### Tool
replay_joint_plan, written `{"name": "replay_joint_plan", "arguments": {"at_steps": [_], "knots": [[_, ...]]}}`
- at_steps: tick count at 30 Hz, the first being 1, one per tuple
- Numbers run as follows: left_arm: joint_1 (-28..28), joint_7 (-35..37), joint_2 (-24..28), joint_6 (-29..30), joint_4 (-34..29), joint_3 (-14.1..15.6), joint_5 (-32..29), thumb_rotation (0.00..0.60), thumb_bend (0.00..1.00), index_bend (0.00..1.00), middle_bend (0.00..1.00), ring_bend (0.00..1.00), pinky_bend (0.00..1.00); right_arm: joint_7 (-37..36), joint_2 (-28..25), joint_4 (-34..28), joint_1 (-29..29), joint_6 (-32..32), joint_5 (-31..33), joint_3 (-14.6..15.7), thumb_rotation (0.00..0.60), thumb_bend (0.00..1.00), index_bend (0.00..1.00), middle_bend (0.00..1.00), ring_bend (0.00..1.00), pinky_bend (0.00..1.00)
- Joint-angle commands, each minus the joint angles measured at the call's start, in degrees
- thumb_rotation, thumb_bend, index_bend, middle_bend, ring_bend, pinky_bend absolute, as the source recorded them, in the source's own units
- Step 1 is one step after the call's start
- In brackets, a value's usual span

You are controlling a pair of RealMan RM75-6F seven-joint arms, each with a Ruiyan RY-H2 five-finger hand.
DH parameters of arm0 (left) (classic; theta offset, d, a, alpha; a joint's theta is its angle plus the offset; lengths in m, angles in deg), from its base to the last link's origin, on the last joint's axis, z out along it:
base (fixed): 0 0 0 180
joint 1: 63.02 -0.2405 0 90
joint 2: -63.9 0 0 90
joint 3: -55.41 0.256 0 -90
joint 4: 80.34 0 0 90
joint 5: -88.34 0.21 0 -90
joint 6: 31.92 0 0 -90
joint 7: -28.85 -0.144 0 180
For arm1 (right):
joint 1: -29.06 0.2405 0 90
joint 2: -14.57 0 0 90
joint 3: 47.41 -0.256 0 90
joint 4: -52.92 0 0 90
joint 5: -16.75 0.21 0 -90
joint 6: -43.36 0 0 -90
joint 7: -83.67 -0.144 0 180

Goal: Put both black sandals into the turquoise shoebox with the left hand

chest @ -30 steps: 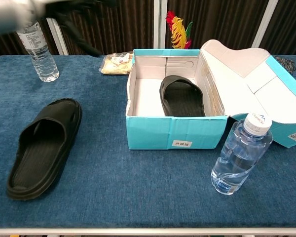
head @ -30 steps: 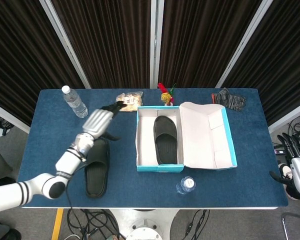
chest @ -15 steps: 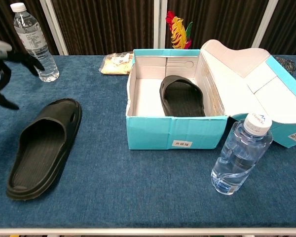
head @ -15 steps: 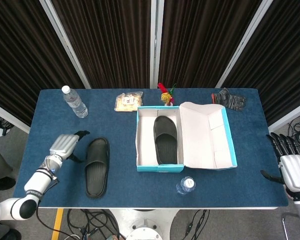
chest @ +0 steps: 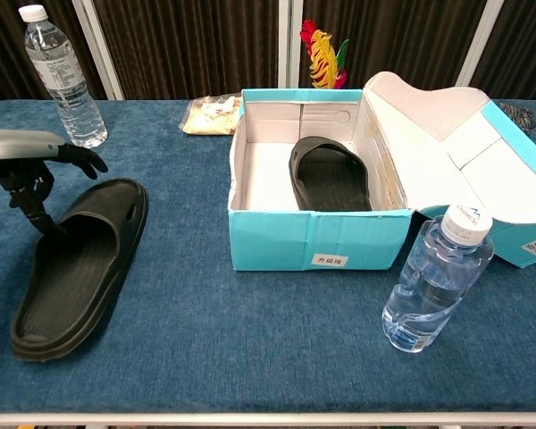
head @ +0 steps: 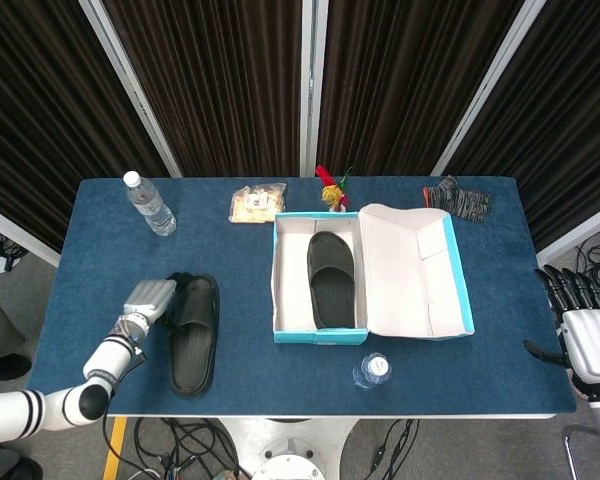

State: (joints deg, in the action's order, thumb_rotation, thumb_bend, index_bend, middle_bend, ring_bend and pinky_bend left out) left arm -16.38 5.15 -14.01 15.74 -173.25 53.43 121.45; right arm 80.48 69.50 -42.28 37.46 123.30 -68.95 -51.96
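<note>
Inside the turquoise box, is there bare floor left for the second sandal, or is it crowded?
The shoebox has bare floor left of the sandal inside, along the left wall. On the table, the second sandal lies by the left robot hand, with open cloth between it and the box.

left hand (chest: 22, 165) fingers (chest: 79, 157) over loose black sandal (chest: 76, 264)

Evenly and brightly lit from above, soft shadows only, no glare, sharp throughout, slight blur nowhere obvious.
</note>
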Motion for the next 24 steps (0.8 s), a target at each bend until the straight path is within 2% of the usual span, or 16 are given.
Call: {"name": "replay_joint_plan", "arguments": {"at_steps": [1, 8, 24], "knots": [[1.71, -3.86, -1.75, 1.97, 0.9, 1.15, -3.41, 0.6, 0.01, 0.18, 0.17, 0.72, 0.75, -0.06, 0.05, 0.09, 0.02, -0.05, 0.02, 0.03, 0.6, 0.03, 0.02, 0.05, 0.0, 0.04], [3.55, -10.61, -3.47, 7.02, -0.97, 2.23, -7.2, 0.6, 0.01, 0.26, 0.24, 0.79, 0.77, -0.24, 0.25, 0.33, 0.14, -0.25, 0.14, 0.08, 0.6, 0.03, 0.02, 0.05, 0.0, 0.04], [9.14, -24.1, -6.18, 12.4, -3.85, 2.82, -14.84, 0.6, 0.01, 0.28, 0.25, 0.82, 0.78, -0.57, 0.24, 0.69, 0.09, -0.48, 0.57, 0.23, 0.6, 0.03, 0.02, 0.05, 0.0, 0.04]]}}
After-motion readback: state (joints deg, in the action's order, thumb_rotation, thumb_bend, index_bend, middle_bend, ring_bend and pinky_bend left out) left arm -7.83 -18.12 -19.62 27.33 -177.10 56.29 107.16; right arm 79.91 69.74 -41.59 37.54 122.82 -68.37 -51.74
